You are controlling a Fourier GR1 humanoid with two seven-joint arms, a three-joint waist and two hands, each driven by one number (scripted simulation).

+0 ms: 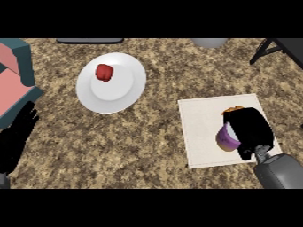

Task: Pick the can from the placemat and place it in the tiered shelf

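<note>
Counter top [154,133]: brown and tan speckled stone, filling the view from edge to edge. Placemat [203,119]: pale cream rectangle, lying flat right of centre, slightly skewed to the counter's lines. Can [227,138]: purple side showing, over the right half of the placemat, tilted, mostly hidden by the hand around it; whether it rests on the mat or is raised off it cannot be told. Right hand [251,126]: black, fingers and thumb curled round the can, its grey forearm [285,170] entering from the lower right. Left hand [10,142]: black, fingers straight and pointing up, holding nothing, at the lower left edge just below the shelf. Tiered shelf [25,57]: teal frame with pink levels, at the far left edge, well apart from the can. Plate [125,95]: white, round, left of centre, between shelf and placemat, carrying one small red item [103,72] near its upper left. Grey rounded object [210,42]: cut off by the top edge. Dark flat strip [90,41]: at the top edge, above the plate. Black angular frame [298,53]: upper right corner, partly out of view
</note>
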